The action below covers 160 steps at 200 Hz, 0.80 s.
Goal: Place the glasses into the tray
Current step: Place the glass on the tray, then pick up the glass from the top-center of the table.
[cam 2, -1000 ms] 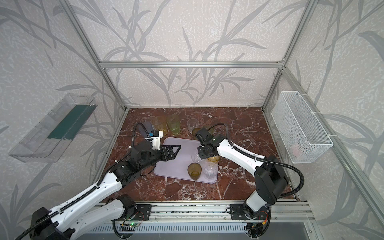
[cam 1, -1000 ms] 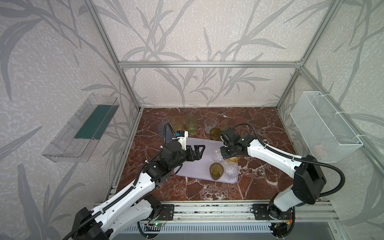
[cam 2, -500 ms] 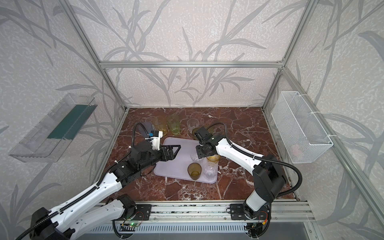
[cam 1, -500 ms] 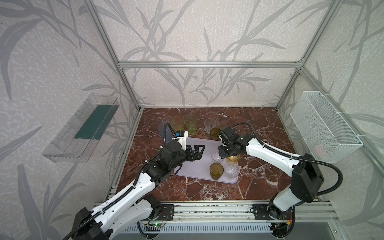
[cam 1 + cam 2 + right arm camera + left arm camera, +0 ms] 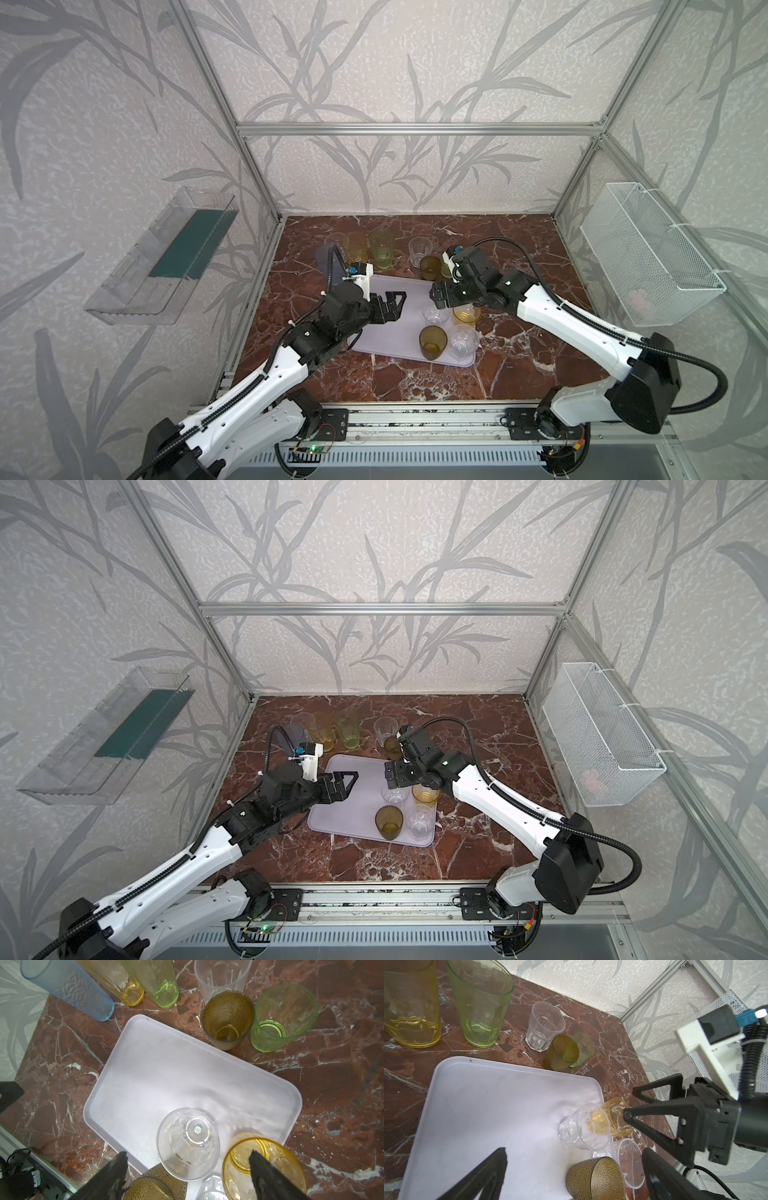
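Note:
The lavender tray [image 5: 399, 332] [image 5: 166, 1076] lies mid-table. On its right part stand a clear glass [image 5: 435, 313], a short yellow glass [image 5: 466, 314] at the rim, an amber glass [image 5: 432, 341] and another clear glass [image 5: 462, 341]. My right gripper [image 5: 438, 297] [image 5: 187, 1155] hangs open just above the first clear glass [image 5: 188, 1142], fingers apart from it. My left gripper [image 5: 395, 301] [image 5: 574, 1152] is open and empty over the tray's left part. Behind the tray stand grey-blue [image 5: 68, 991], yellow [image 5: 356, 247], pale-green [image 5: 382, 249], clear [image 5: 417, 251], amber [image 5: 430, 266] and short green [image 5: 284, 1016] glasses.
A clear wall shelf [image 5: 166, 257] hangs on the left wall and a white wire basket [image 5: 648, 253] on the right wall. The marble floor [image 5: 519, 357] runs around the tray, and an aluminium rail [image 5: 415, 419] lines the front edge.
My right gripper's jaws have gone from shut to wide open, and the clear glass below them now stands free on the tray. The left arm has not moved.

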Each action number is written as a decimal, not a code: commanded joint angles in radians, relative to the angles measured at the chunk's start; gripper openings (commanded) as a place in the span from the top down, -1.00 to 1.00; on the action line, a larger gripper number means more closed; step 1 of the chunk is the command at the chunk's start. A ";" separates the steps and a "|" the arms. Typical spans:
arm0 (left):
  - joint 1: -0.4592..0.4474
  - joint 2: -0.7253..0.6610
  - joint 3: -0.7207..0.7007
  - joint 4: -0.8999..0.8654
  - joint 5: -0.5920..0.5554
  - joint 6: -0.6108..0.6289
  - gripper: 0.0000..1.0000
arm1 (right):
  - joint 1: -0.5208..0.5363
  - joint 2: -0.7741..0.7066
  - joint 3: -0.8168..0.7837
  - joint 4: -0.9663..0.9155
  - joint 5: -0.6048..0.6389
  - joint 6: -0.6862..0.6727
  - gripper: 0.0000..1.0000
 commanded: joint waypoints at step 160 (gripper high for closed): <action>0.129 0.392 0.389 -0.153 -0.134 0.179 -0.97 | -0.153 -0.370 -0.358 0.188 -0.232 0.025 -0.93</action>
